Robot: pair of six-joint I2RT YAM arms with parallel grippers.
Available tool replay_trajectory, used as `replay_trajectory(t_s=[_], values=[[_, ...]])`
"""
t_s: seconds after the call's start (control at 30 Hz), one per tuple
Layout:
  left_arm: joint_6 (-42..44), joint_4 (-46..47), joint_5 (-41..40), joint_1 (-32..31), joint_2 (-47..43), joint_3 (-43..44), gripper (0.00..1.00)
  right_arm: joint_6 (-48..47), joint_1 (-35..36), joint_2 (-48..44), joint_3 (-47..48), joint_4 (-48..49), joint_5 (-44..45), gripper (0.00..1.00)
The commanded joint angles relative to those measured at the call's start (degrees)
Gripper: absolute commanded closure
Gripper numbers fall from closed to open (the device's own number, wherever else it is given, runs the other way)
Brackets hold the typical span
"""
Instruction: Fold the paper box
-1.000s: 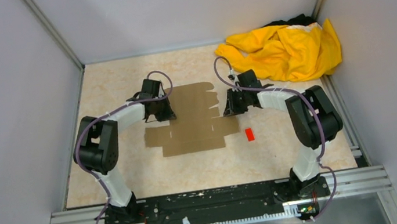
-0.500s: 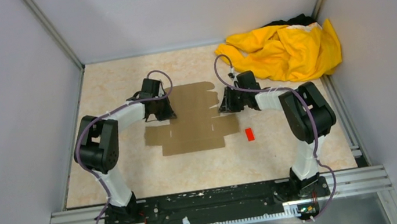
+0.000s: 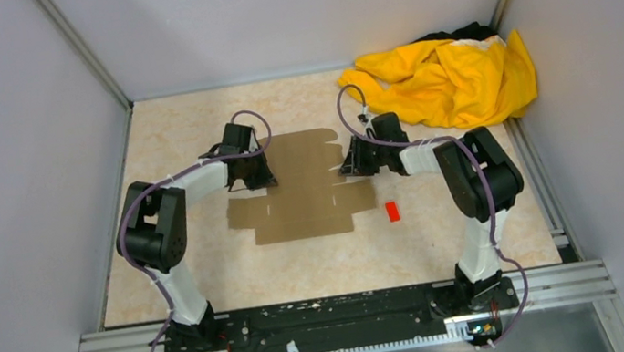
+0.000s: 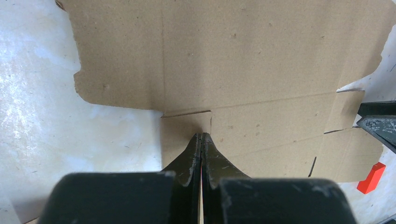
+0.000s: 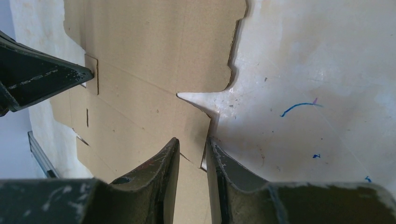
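My right elbow has swung left and my right gripper [image 3: 350,169] has parted slightly at the right edge of the paper box [image 3: 301,187], a flat sheet in the middle of the table [image 3: 211,273]. My left gripper [image 3: 259,183] sits at its left edge.

From the left wrist, my left gripper [image 4: 201,136] is clenched, its tips on the cardboard by a slit.

From the right wrist, my right gripper [image 5: 192,140] stands released, a narrow gap over the sheet's notched edge.

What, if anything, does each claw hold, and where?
Nothing looks held. Left claw, shut, touches the flat brown cardboard sheet; right claw, open, straddles its right edge.
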Motion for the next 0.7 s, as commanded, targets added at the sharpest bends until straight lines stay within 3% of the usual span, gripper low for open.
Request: replay_trajectory(t_s=[0.0,0.67], values=[[1.9,-3.5,-2.9,-0.2,4.0,-1.2,1.00,1.0,0.0,0.1,-0.2,3.5,-2.6,0.72],[1.3,-2.0,-2.0,-0.5,4.1,-2.8,1.00,1.6,2.3,-2.9,2.5,2.1,-4.6,0.72]])
